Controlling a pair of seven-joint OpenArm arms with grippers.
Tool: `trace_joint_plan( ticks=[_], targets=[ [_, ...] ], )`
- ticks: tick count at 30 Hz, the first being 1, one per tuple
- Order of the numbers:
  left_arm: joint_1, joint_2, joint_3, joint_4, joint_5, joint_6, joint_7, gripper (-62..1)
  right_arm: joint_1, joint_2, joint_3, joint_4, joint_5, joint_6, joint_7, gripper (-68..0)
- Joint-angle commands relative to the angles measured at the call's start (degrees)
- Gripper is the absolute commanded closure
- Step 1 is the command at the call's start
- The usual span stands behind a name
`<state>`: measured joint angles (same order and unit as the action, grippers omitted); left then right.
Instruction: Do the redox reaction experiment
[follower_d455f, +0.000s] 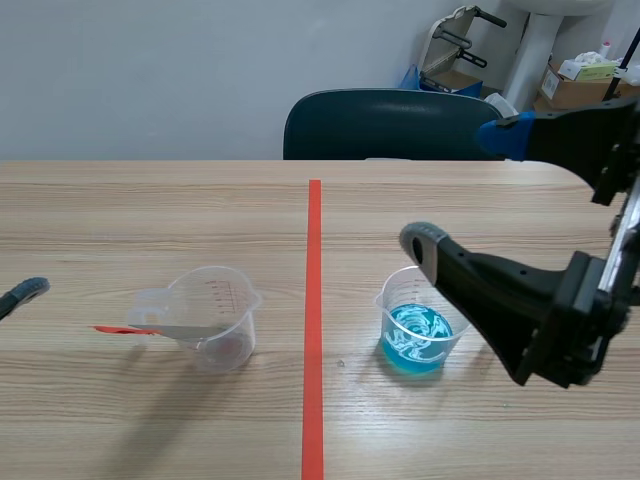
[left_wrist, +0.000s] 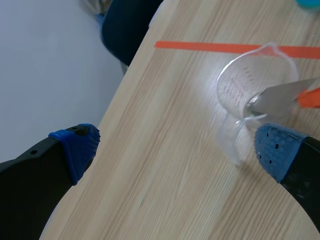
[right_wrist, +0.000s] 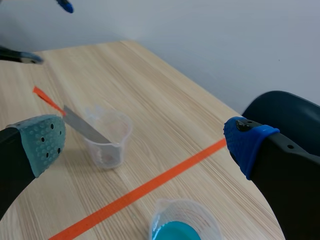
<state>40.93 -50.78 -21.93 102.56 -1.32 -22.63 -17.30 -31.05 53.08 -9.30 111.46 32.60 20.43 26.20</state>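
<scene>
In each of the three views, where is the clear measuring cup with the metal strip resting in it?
Scene view: the clear measuring cup stands left of the orange tape line.
Left wrist view: it is ahead of the left arm's jaws, near one pad, with the tape line just beyond it.
Right wrist view: it is ahead of the right arm's jaws, beyond the tape line.
Shared landmark: the tape line.
</scene>
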Motion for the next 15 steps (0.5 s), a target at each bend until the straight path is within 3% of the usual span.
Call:
trace_joint_plan(
  ticks=[1,5,10,15],
  targets=[
    [-0.5,0.9,-0.6,0.7,-0.6,0.3,-0.7,-62.3,-1.5,-1.7,2.5,1.6,0.7,0.2,-1.0,-67.9],
    [-0.9,4.9,-0.6,3.0,-0.6,-1.1,-0.9,-62.3,-7.6,-6.7,10.6,4.1,0.7,0.8,-5.8,-67.9],
    [-4.4,13.2,-0.2,3.6,-0.6,-4.6,-1.2,-62.3,-12.5,-12.2,18.1,7.8,0.3,3.7,-11.4,-67.9],
    [-5.8,19.6,2.3,3.6,-0.6,-4.6,-1.7,-62.3,-14.0,-13.9,21.0,9.6,-0.9,4.3,-12.9,-67.9]
  ],
)
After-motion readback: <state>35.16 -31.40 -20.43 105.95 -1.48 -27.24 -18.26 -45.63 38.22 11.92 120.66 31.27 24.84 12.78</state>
